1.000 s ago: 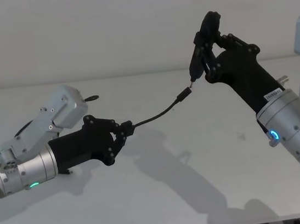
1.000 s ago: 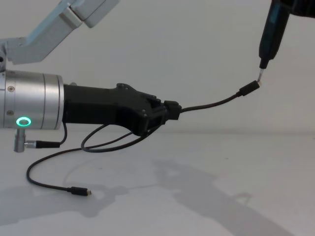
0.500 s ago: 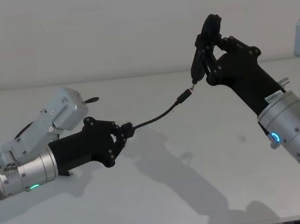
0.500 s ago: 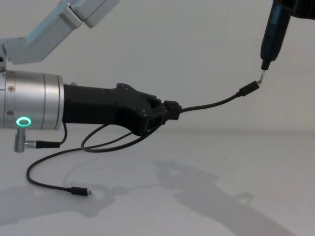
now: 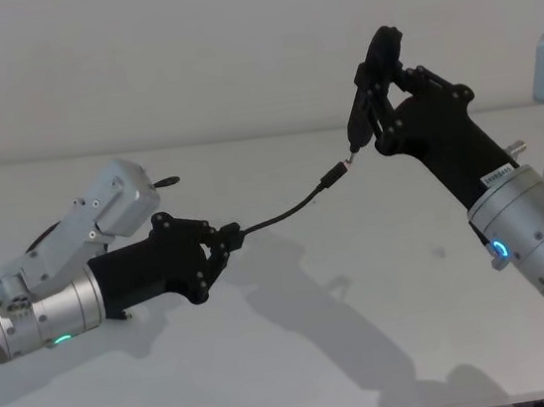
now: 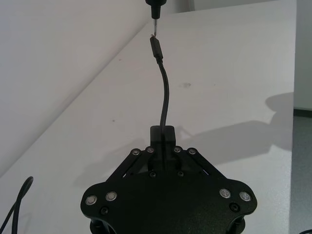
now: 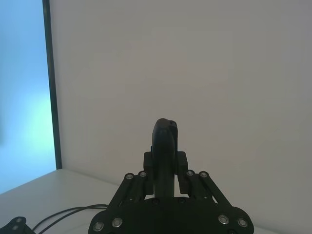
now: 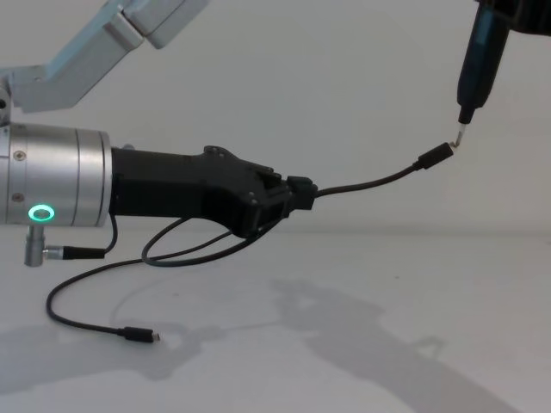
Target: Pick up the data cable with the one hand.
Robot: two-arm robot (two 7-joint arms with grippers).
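**Head view: two hands, one cable, one tool**

Surface (image 5: 303, 360): white, plain, carrying the slack of the cable.

Right hand (image 5: 377, 89): raised at the right, well above the surface, fingers pressed onto a slim dark pen-like tool (image 8: 478, 60) that points down and toward the robot's left. Its metal tip touches the cable's raised plug.

Left hand (image 5: 219, 245): low at the left, reaching toward the right, fingers pinching the data cable (image 5: 283, 210).

Data cable, held section: long axis runs from the left hand up and to the right in a shallow curve, ending in a small black plug (image 8: 433, 156) that points up at the tool tip, clear of the surface. In the left wrist view this section (image 6: 164, 92) rises straight from the fingers to the plug (image 6: 155, 48).

Data cable, loose section: in the chest view it loops back under the left hand and trails along the surface to a second small plug (image 8: 138, 335) lying flat, pointing right.
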